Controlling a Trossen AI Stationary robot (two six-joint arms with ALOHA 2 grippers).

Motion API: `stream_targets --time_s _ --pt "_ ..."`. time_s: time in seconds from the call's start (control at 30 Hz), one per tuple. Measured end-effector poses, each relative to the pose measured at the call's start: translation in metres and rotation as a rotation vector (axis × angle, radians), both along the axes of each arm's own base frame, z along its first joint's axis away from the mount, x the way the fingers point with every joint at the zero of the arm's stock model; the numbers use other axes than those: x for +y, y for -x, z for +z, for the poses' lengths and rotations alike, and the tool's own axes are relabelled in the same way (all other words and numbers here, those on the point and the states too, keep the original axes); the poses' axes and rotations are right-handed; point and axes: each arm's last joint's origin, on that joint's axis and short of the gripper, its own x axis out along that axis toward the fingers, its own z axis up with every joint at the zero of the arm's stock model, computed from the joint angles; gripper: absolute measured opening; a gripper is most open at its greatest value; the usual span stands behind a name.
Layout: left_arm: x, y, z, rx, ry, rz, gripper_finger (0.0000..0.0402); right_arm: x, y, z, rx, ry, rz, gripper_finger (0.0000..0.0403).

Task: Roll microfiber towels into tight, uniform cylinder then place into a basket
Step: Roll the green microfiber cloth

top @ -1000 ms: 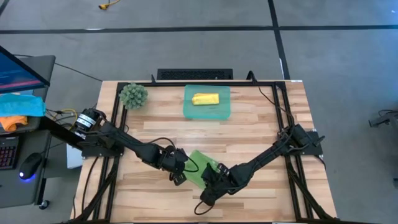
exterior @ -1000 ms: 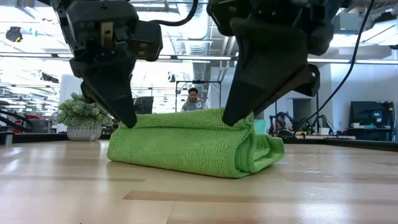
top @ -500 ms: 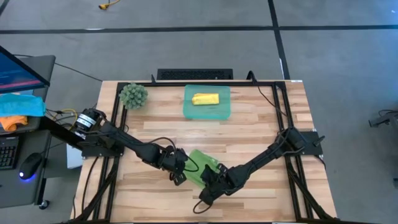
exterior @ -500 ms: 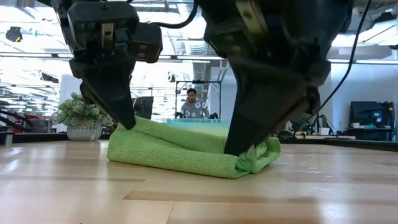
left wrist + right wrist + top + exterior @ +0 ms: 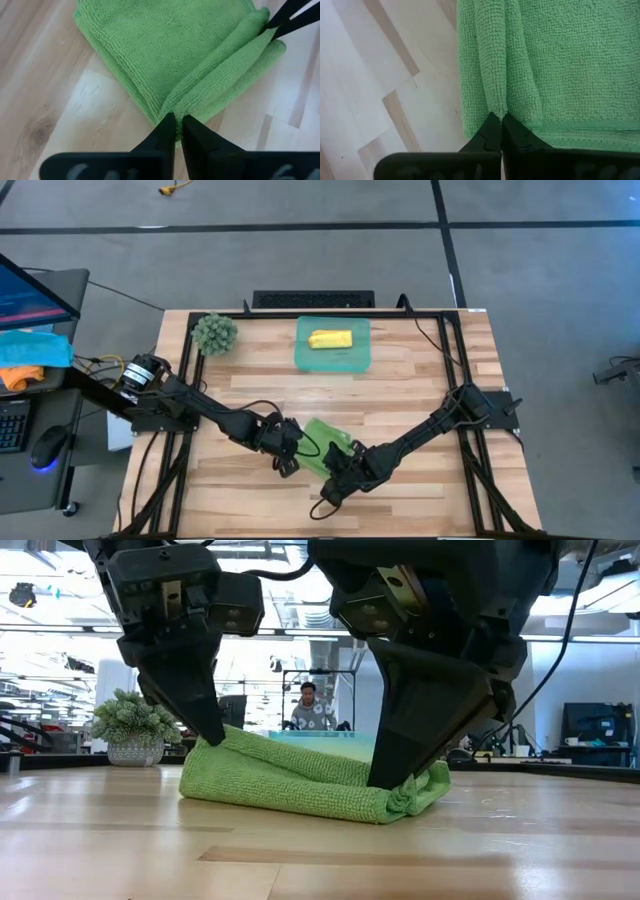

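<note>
Left tool (image 5: 175, 121): clenching the green towel (image 5: 322, 446) edge, near counter (image 5: 420, 390) centre.
Right tool (image 5: 500, 121): pinching the same towel's other end.
Basket (image 5: 333, 358): holding the rolled yellow towel (image 5: 330, 339), far side.

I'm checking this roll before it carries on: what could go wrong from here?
1. Both grippers, left and right, pinch only thin ridges of the green towel; the cloth could slip free.
2. The towel looks loosely folded and flat rather than rolled, so the cylinder may end up uneven.
3. The yellow towel already lies in the basket, so the green one could land on it or on the rim.
</note>
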Motion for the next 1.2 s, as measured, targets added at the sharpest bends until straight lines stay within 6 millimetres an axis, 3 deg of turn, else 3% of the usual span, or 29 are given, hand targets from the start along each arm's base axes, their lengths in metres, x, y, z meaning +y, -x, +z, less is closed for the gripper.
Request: stream_targets --time_s 0.13,0.3,0.5,0.7,0.87,1.03,1.2 --pt "0.001 0.002 -0.002 0.02 -0.038 -0.019 0.0038 0.0 0.002 -0.001 0.025 -0.012 0.007 0.0009" --pt "0.002 0.004 -0.002 0.034 -0.045 -0.02 0.0101 0.003 0.003 -0.001 0.021 -0.016 0.016 0.0011" --pt "0.0 0.006 -0.002 0.061 -0.072 -0.141 0.0147 0.004 0.003 -0.001 0.013 -0.008 0.015 0.001" --pt "-0.021 0.018 0.015 -0.007 -0.096 -0.248 0.0146 0.003 0.003 -0.001 0.009 -0.007 0.004 0.0011" --pt "-0.057 0.039 0.027 -0.116 -0.216 -0.415 0.0135 0.003 0.002 -0.001 0.005 -0.006 0.001 0.001" --pt "-0.087 0.042 0.019 -0.221 -0.289 -0.526 0.0128 0.002 0.001 -0.001 0.002 -0.01 -0.009 0.0011" --pt "-0.09 0.027 0.001 -0.244 -0.304 -0.577 0.0127 0.002 0.001 0.0 0.001 -0.011 -0.009 0.001"
